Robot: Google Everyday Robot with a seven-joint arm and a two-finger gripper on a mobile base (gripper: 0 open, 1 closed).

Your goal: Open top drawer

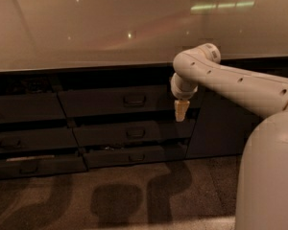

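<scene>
The top drawer (110,101) is a wide dark front under the counter edge, with a small loop handle (134,99) at its centre; it looks closed, flush with the fronts around it. My gripper (181,110) hangs from the pale arm that reaches in from the right, its tan tip pointing down. It sits at the drawer's right end, to the right of the handle and at about the same height, not touching the handle.
A broad glossy countertop (110,28) spans the view above the drawers. Two shallower drawer fronts (134,133) lie below the top one, with another drawer stack (29,138) on the left. A dark cabinet panel (221,123) stands behind the arm. My pale body (269,176) fills the lower right.
</scene>
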